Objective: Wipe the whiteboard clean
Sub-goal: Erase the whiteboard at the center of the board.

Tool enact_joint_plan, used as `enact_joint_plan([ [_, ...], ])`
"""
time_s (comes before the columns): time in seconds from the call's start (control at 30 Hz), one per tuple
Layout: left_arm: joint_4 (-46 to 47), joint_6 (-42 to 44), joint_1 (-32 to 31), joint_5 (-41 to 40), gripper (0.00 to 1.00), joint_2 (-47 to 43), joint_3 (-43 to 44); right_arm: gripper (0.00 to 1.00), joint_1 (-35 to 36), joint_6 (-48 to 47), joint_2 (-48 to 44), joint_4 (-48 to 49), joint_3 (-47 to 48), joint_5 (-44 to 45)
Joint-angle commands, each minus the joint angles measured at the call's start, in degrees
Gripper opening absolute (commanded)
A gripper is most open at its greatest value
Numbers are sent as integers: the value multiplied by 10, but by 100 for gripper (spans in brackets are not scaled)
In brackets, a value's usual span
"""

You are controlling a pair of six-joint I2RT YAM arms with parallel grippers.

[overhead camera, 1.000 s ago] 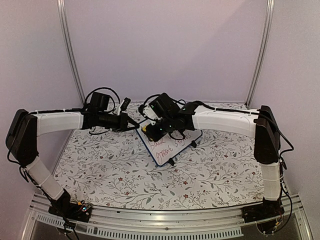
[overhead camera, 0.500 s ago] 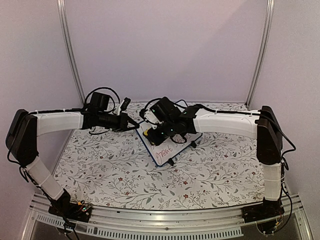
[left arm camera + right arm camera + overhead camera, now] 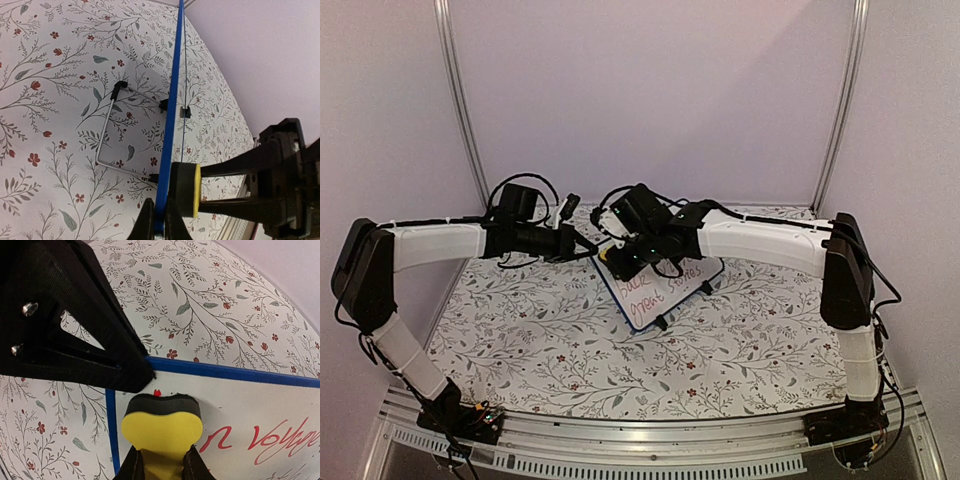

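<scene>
Writing in red marker [image 3: 280,440] lies to the right of the yellow sponge eraser with a black felt face [image 3: 162,427], along the long axis of the small rectangular white board with a blue frame [image 3: 665,290], which stands tilted on the floral-patterned surface [image 3: 540,340]. The right gripper [image 3: 160,465] is closed on the eraser, pressing it against the board's far-left corner. The left gripper [image 3: 156,220], just beside it, pinches the frame edge there. The next wipe should probably run rightward across the text.
</scene>
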Motion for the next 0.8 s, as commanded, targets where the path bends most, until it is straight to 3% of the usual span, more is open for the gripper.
enact_joint_plan([
  [0.0, 7, -11, -1, 10, 4, -11, 8, 20, 1, -10, 23, 4, 14, 24],
  [0.27, 7, -12, -1, 12, 4, -12, 9, 20, -3, -14, 20, -4, 1, 69],
  [0.77, 4, -10, 0, 9, 4, -12, 10, 20, -20, 14, 6, -11, -16, 72],
])
